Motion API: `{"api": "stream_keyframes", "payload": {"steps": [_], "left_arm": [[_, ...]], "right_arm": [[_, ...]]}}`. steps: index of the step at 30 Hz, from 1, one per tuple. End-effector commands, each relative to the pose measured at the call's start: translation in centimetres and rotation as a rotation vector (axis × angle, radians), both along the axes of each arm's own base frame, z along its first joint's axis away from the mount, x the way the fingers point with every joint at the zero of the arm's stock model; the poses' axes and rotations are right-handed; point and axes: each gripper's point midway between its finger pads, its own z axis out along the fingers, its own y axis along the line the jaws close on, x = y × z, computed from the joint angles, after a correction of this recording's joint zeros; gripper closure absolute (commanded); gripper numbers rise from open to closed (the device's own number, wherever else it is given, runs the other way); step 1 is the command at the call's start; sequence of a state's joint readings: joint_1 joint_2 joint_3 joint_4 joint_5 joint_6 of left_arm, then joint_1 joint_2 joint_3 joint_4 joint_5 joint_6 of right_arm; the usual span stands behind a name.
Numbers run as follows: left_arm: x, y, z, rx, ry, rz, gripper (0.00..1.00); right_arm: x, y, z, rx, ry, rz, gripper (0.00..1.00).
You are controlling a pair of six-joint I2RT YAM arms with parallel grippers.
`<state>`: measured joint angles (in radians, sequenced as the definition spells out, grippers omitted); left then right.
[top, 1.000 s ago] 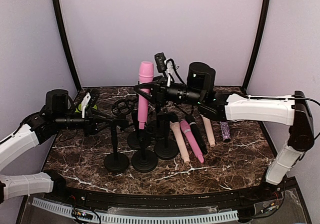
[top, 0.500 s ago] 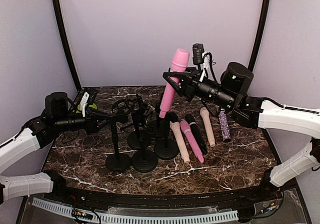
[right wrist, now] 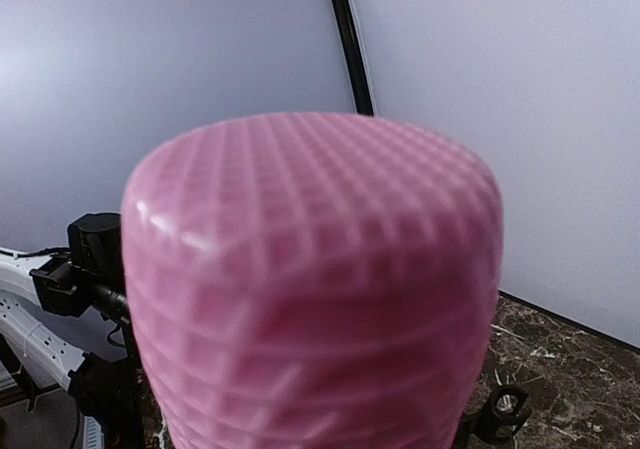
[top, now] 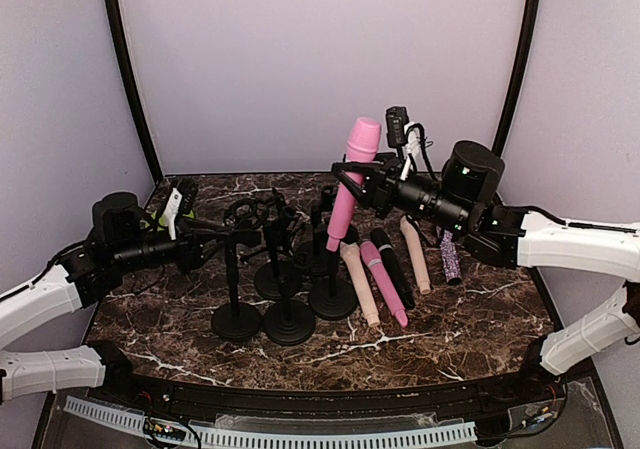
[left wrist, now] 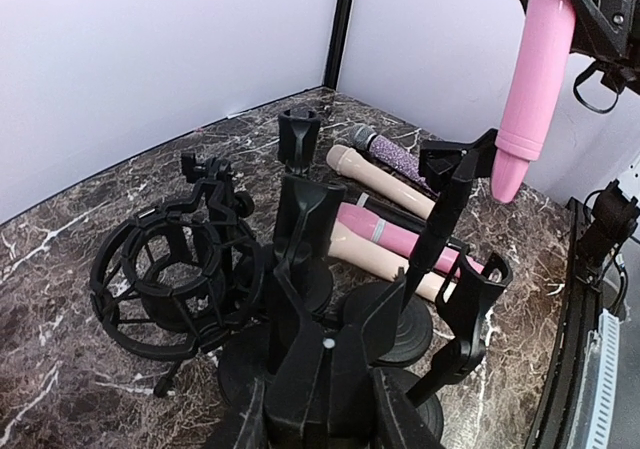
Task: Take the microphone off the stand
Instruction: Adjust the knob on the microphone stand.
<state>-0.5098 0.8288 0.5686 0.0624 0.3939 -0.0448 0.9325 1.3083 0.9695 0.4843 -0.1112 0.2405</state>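
My right hand (top: 343, 176) is clamped around the body of the pink plastic microphone with a mesh head (top: 361, 136). It holds it tilted in the air, head up, above the cluster of stands and free of them all. My left hand (top: 222, 237) is closed on the upper stem of the black round-based stand (top: 237, 319) on the dark marble tabletop (top: 470, 319). A row of loose microphones (top: 385, 269) lies beside the stands.

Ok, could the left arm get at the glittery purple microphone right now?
Probably not: its fingers grip a stand, and the purple microphone lies beyond the other stands.
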Motion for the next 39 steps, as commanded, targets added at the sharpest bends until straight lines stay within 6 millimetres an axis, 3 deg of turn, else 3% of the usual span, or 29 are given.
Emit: {"api": "stream_keyframes", "payload": {"steps": [1, 15, 27, 33, 39], "left_arm": [[0.3, -0.5, 0.4, 0.053, -0.129, 0.035, 1.00], [0.7, 0.5, 2.3, 0.065, -0.278, 0.110, 1.00], [0.9, 0.3, 1.0, 0.022, -0.282, 0.118, 1.00], [0.2, -0.2, 1.6, -0.032, -0.273, 0.093, 1.00], [-0.8, -0.4, 0.9, -0.034, -0.189, 0.052, 1.00]], "right_arm": [[-0.1, -1.4, 2.3, 0.075, -0.050, -0.033, 0.88], [0.4, -1.2, 1.5, 0.061, -0.035, -0.044, 0.87], [0.5, -1.2, 1.2, 0.054, -0.026, -0.049, 0.86], [0.8, -1.2, 1.1, 0.051, -0.022, -0.058, 0.86], [0.9, -1.2, 1.1, 0.050, -0.021, -0.059, 0.85]]}}
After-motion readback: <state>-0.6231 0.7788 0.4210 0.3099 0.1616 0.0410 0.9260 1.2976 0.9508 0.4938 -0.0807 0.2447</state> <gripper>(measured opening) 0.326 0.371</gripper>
